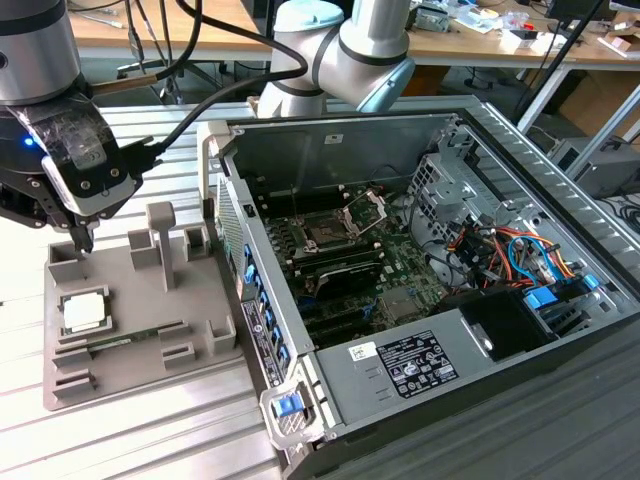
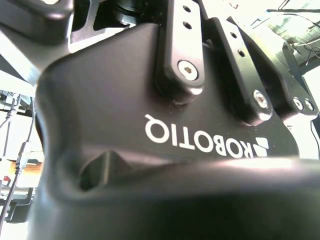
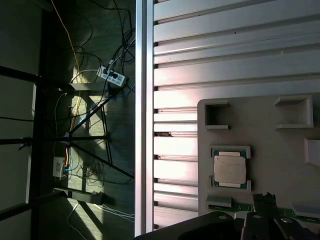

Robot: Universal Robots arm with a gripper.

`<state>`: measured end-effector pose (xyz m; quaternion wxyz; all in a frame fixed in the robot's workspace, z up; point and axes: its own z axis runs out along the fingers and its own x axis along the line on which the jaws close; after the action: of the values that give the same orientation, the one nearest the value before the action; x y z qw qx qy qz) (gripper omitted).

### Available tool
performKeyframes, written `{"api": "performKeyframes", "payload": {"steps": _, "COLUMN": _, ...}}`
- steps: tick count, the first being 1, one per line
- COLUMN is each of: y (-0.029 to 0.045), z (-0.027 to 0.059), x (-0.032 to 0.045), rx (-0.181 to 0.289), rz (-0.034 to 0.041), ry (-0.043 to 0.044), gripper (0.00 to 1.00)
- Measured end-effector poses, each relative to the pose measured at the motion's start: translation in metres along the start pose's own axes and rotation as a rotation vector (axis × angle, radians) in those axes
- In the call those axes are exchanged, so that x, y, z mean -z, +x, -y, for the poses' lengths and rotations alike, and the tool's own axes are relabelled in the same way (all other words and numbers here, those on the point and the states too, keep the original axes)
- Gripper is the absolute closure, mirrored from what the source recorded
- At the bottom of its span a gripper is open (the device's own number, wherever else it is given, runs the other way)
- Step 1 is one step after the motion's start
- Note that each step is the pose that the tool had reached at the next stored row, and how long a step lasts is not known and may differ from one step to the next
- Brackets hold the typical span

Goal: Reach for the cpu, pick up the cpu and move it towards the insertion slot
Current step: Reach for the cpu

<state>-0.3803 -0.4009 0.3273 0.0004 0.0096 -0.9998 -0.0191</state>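
Gripper [image 1: 84, 238] (open or closed, I cannot tell) hovers over the cpu [image 1: 85, 312], seated near an edge of the grey tray [image 1: 125, 287].

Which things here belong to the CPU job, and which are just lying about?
Job: silvery square cpu in the grey holder tray; dark, silver-framed insertion slot; black tool above the tray.
Lying about: long green memory stick; blue and orange cables.
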Motion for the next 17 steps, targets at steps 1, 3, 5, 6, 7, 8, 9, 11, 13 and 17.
{"api": "performKeyframes", "payload": {"steps": 1, "y": 0.0000, "z": 0.0000, "x": -0.0001, "rx": 0.000, "rz": 0.0000, "ry": 0.0000, "gripper": 0.89}}
{"api": "performKeyframes", "payload": {"steps": 3, "y": 0.0000, "z": 0.0000, "x": -0.0004, "rx": 0.000, "rz": 0.0000, "ry": 0.0001, "gripper": 0.89}}
{"api": "performKeyframes", "payload": {"steps": 5, "y": 0.0000, "z": 0.0000, "x": -0.0008, "rx": 0.000, "rz": -0.0001, "ry": 0.0001, "gripper": 0.89}}
{"api": "performKeyframes", "payload": {"steps": 6, "y": 0.0000, "z": 0.0001, "x": -0.0010, "rx": 0.000, "rz": 0.0000, "ry": 0.0001, "gripper": 0.89}}
{"api": "performKeyframes", "payload": {"steps": 7, "y": 0.0000, "z": 0.0001, "x": -0.0012, "rx": 0.000, "rz": 0.0000, "ry": 0.0000, "gripper": 0.89}}
{"api": "performKeyframes", "payload": {"steps": 8, "y": 0.0000, "z": 0.0001, "x": -0.0014, "rx": 0.000, "rz": 0.0000, "ry": 0.0000, "gripper": 0.89}}
{"api": "performKeyframes", "payload": {"steps": 9, "y": 0.0000, "z": 0.0001, "x": -0.0015, "rx": 0.000, "rz": -0.0001, "ry": 0.0001, "gripper": 0.89}}
{"api": "performKeyframes", "payload": {"steps": 11, "y": 0.0000, "z": 0.0002, "x": -0.0049, "rx": 0.000, "rz": 0.0000, "ry": 0.0000, "gripper": 0.89}}
{"api": "performKeyframes", "payload": {"steps": 13, "y": 0.0000, "z": 0.0002, "x": -0.0051, "rx": 0.000, "rz": 0.0000, "ry": 0.0000, "gripper": 0.89}}
{"api": "performKeyframes", "payload": {"steps": 17, "y": 0.0000, "z": 0.0002, "x": -0.0058, "rx": 0.000, "rz": 0.0000, "ry": 0.0000, "gripper": 0.89}}
